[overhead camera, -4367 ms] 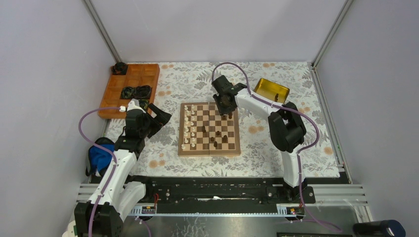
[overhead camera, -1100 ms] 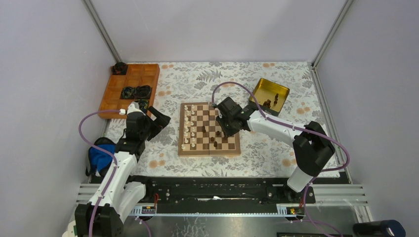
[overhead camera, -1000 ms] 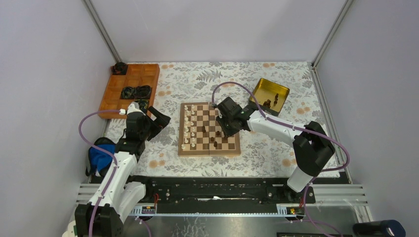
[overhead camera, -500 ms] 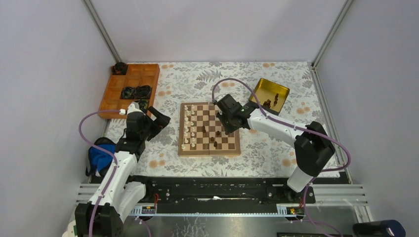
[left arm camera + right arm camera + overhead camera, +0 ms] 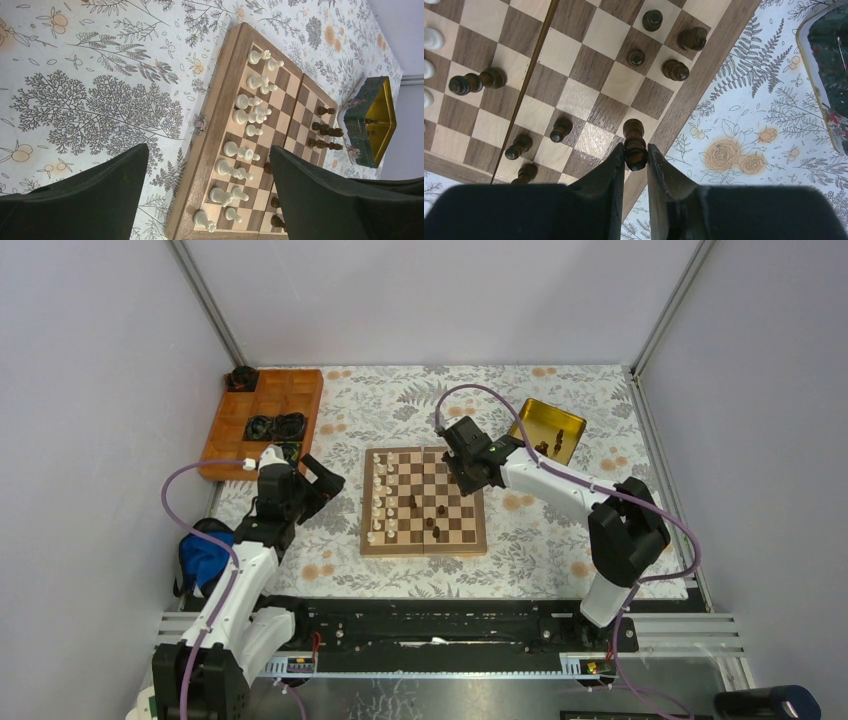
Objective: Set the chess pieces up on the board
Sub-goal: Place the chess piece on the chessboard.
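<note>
The wooden board (image 5: 365, 540) lies mid-table. Cream pieces (image 5: 378, 502) stand in two columns on its left side, also in the left wrist view (image 5: 248, 116). Several dark pieces (image 5: 433, 521) stand scattered on its right half, also in the right wrist view (image 5: 674, 70). My right gripper (image 5: 468, 478) hangs over the board's far right part. In its wrist view the gripper (image 5: 635, 150) is shut on a dark piece (image 5: 634, 142) above the board's border. My left gripper (image 5: 320, 480) is open and empty just left of the board (image 5: 220, 150).
A gold tin (image 5: 549, 425) holding a few dark pieces stands right of the board's far corner. An orange tray (image 5: 262, 420) with black rings sits at the far left. A blue object (image 5: 205, 555) lies beside the left arm.
My right gripper has moved from the board's middle right toward its far right part, carrying a dark piece. The left arm has barely moved.
</note>
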`<state>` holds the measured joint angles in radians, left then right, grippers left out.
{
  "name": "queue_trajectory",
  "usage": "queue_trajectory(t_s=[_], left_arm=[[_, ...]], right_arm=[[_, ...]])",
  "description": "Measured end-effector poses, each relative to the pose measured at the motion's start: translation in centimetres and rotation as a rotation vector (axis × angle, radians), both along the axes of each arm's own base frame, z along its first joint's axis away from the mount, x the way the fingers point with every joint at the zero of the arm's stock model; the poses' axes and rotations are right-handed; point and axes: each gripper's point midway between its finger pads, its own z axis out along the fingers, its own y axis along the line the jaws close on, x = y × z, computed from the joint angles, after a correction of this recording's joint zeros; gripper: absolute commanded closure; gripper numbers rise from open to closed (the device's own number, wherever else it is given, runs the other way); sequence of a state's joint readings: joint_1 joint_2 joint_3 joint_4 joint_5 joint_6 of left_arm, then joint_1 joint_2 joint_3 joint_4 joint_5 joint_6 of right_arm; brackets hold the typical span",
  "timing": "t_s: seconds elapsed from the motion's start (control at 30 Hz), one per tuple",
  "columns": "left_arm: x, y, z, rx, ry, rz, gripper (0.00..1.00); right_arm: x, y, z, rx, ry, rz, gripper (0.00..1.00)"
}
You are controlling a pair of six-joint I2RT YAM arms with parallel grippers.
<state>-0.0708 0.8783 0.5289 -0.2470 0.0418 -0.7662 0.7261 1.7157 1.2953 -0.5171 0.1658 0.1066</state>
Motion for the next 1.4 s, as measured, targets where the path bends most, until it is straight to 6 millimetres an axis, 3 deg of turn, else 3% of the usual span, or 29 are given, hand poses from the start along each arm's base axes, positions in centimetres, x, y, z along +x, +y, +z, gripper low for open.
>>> queue_trajectory(t_s=[0.67, 1.4], left_arm=[[0.5, 0.0, 0.4, 0.019, -0.002, -0.011, 0.01], [0.5, 0.0, 0.4, 0.018, -0.003, -0.011, 0.01]], right_arm=[[1.4, -0.5, -2.2, -0.037, 0.034, -0.027, 0.91], [3.0, -0.2, -2.5, -0.039, 0.028, -0.033, 0.91]])
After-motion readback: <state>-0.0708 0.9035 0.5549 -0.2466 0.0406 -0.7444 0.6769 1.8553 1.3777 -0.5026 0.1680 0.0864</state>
